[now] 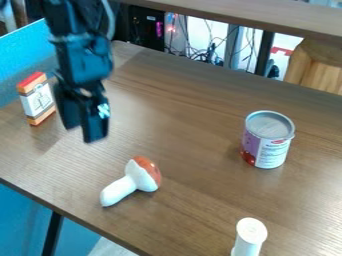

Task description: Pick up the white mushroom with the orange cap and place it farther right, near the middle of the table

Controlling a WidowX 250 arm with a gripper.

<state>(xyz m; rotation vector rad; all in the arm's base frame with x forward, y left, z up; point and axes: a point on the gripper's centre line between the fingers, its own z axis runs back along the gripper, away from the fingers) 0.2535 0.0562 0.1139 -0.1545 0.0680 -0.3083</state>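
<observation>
The gripper (83,135), its opening impossible to tell, with nothing visibly held, hangs toward eleven o'clock of the toy mushroom (133,181) on the table (194,110), whose eight-o'clock-pointing stem (117,191) likely suits a crosswise grip.

From the mushroom (138,177) on my desk (190,120), I see the box (37,98) at eleven o'clock, can (267,140) at two, tube (250,239) at four.

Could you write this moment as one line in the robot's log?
gripper: above table, nothing visibly held | red-topped box: upright | toy mushroom: lying down | can: upright | white cylinder: bottom edge of view
</observation>
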